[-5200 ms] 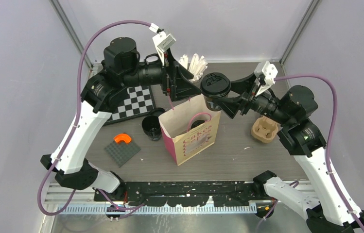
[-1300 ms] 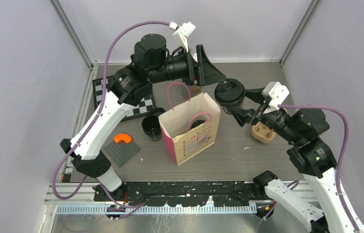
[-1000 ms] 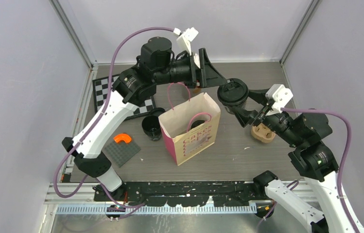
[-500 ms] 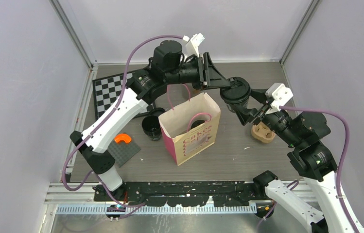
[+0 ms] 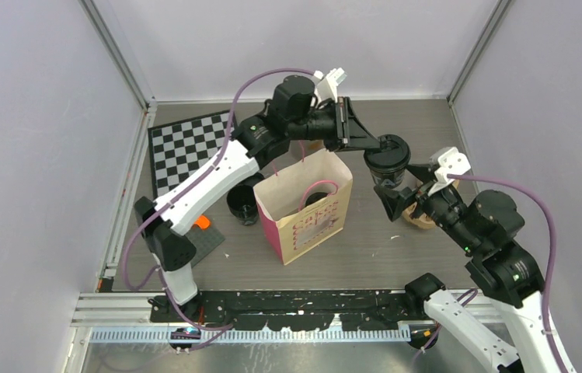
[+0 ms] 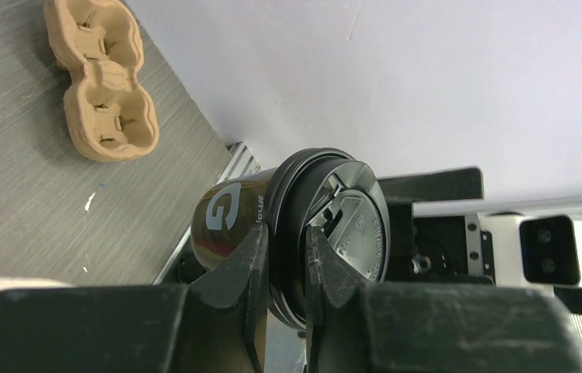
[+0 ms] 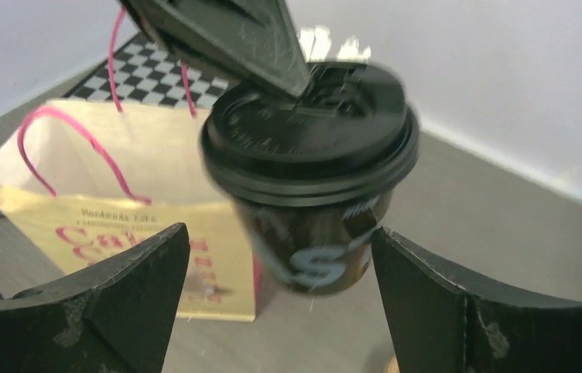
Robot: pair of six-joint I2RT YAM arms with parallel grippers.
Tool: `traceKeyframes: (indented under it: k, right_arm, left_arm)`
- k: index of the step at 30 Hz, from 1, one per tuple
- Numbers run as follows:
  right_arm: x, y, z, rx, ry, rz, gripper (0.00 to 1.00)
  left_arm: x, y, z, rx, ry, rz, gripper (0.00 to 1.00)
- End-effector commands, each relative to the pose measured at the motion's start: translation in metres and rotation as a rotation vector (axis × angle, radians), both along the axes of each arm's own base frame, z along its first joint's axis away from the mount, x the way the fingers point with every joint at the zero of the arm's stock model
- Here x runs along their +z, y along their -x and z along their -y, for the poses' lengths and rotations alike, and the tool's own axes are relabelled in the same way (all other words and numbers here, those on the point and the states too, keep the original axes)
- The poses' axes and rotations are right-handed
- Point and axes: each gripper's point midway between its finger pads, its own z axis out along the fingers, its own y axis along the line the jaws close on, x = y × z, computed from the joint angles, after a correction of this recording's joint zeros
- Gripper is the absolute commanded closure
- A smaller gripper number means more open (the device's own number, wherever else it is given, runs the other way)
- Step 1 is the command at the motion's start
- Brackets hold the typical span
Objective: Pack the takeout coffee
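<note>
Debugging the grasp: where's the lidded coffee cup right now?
Top view: the lidded coffee cup hangs just right of the pink bag, lid rim pinched by the left fingers, between the spread right fingers.

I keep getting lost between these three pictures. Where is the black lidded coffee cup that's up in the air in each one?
Top external: coffee cup right of centre, just right of the pink bag.
Left wrist: coffee cup at centre, tipped sideways, lid towards the camera.
Right wrist: coffee cup at centre, upright, inside the open right pincer.
Shared landmark: the left pincer pinching the lid's rim, seen in all three.
</note>
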Motion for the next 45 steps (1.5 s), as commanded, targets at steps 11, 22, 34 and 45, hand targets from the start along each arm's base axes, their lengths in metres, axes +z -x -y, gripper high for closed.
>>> traceKeyframes:
  k: [11, 22, 34, 45]
  right_arm:
    - [-0.027, 0.066, 0.063, -0.327, -0.437, -0.372, 0.12]
    - [-0.036, 0.048, 0.092, -0.581, -0.432, -0.439, 0.13]
    - [-0.03, 0.04, 0.092, -0.605, -0.406, -0.439, 0.13]
    - [-0.032, 0.032, 0.092, -0.61, -0.362, -0.423, 0.13]
  left_arm:
    - [-0.063, -0.048, 0.064, -0.022, -0.015, 0.143, 0.94]
    - [-0.148, -0.049, 0.104, -0.012, -0.132, 0.222, 0.92]
    - [-0.232, -0.054, 0.093, -0.007, -0.32, 0.218, 0.9]
    - [-0.236, -0.048, 0.092, -0.057, -0.347, 0.221, 0.83]
